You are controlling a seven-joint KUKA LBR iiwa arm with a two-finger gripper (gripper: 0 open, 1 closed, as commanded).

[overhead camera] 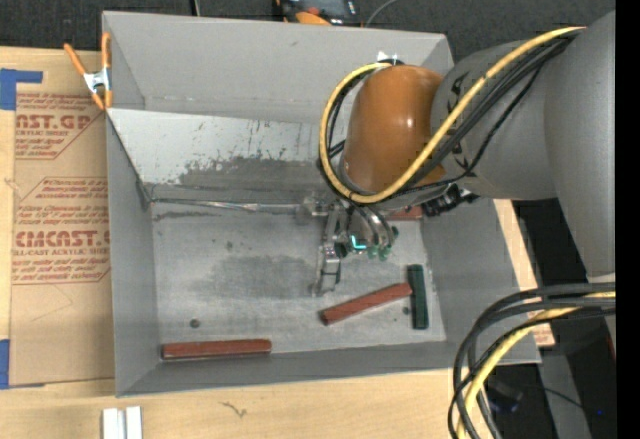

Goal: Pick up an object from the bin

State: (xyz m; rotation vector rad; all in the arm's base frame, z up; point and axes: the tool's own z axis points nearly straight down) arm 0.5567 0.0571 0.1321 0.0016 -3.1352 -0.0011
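Note:
My gripper (329,270) hangs low over the bin floor, right of the middle, under the arm's orange cover. Just below and to its right lies a reddish-brown flat stick (365,305), slanting up to the right and apart from the gripper. A dark green bar (416,297) lies upright in the picture at that stick's right end, touching or nearly touching it. Nothing is seen held in the gripper.
Another reddish-brown stick (216,349) lies flat along the bin's near wall at the lower left. The arm and its cables cover the bin's right back corner. The grey floor to the left of the gripper is bare and scuffed.

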